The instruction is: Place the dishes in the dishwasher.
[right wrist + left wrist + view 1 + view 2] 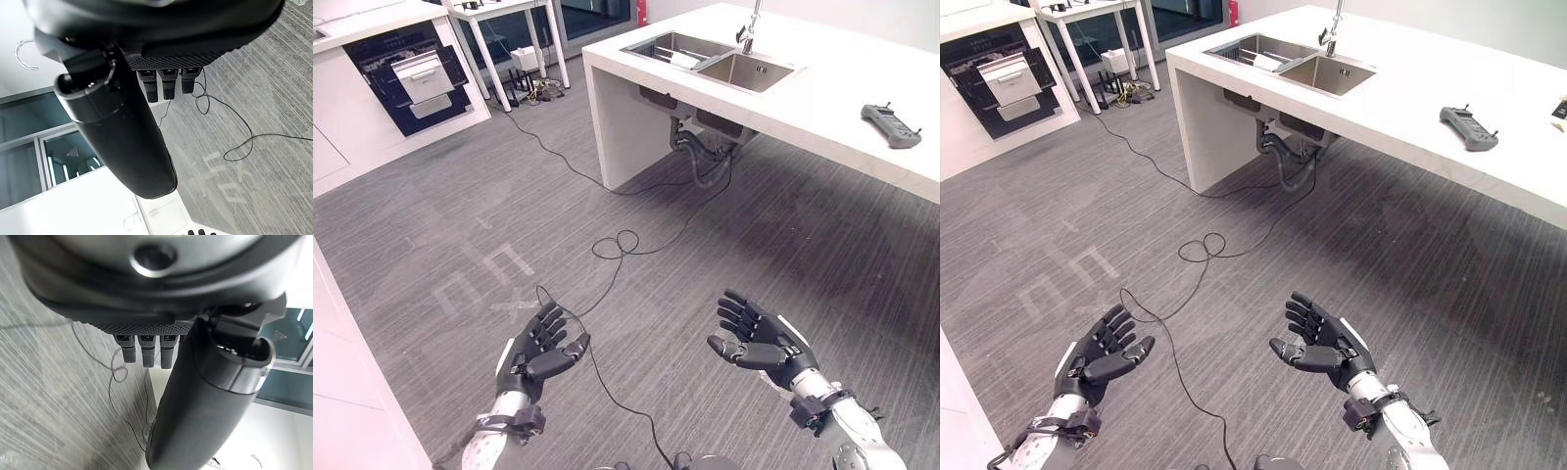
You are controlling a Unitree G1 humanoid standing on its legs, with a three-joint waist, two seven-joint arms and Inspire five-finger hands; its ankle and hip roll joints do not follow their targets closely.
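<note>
The left hand [536, 357] at 7 o'clock and the right hand [762, 343] at 5 o'clock hang over the grey floor [724, 255], fingers loose and holding nothing. Wide bare floor lies ahead. The closed dishwasher [411, 78] sits at 11 o'clock, white cloths hanging on its front. A white surface [842, 88] with a sink [715, 59] runs at 1 o'clock, carrying a grey controller [891, 124].

Bright, even indoor light; soft shadows; wrist views blurred up close.
</note>
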